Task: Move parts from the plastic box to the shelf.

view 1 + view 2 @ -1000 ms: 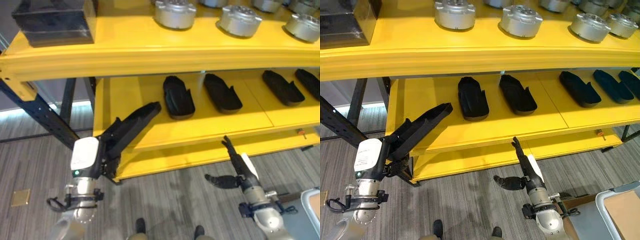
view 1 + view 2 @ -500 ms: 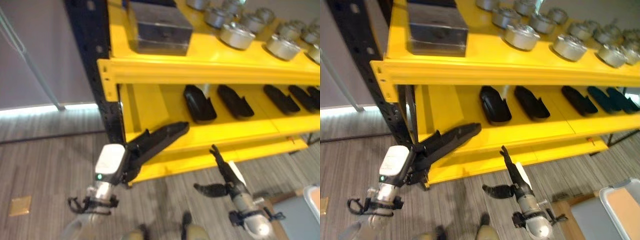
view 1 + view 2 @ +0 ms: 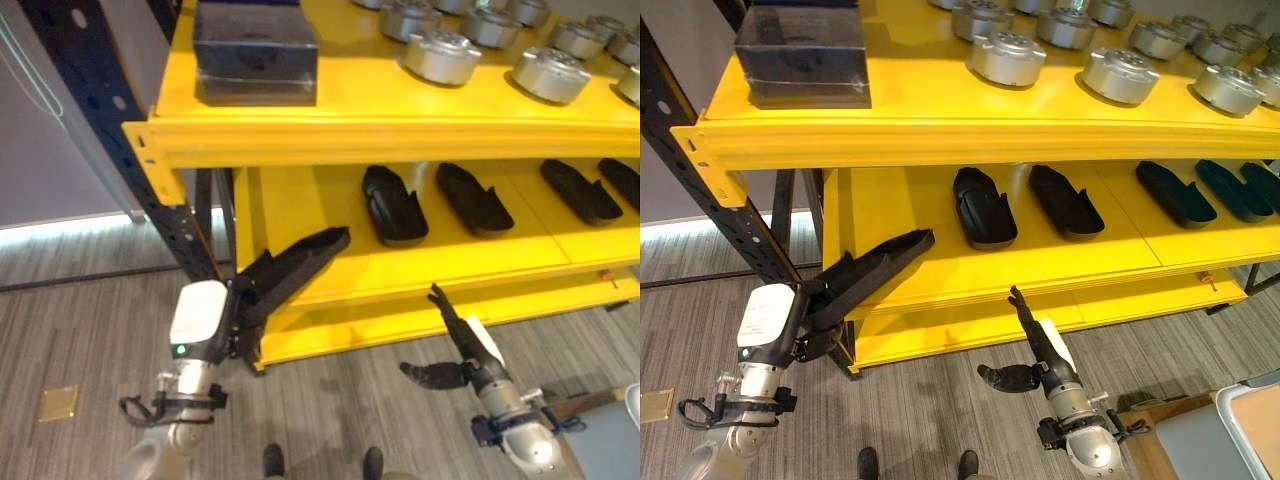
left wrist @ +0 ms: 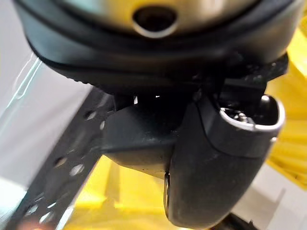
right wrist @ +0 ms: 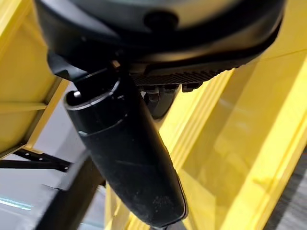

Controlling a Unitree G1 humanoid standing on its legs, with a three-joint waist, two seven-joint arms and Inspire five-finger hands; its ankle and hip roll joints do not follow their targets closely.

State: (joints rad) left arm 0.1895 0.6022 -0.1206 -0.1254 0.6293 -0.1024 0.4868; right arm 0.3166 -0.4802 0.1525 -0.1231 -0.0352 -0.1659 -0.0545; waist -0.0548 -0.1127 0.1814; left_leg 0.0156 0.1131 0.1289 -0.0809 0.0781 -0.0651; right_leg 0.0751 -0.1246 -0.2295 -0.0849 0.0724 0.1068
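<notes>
While the yellow shelf [image 3: 940,135] spans the scene, its dark blue upright [image 3: 120,140] stands at the left end, beside the raised left hand [image 3: 825,300]. That hand's fingers curl round a long black part [image 3: 875,272] whose tip reaches the lower tier's front edge. Since half a second ago the view has swung, and the part is still held. Right hand [image 3: 1040,340] hangs with fingers straight, thumb spread. Upper tier: one black box [image 3: 800,55], silver round parts [image 3: 1008,57]. Lower tier: five black parts [image 3: 983,205] in a row.
</notes>
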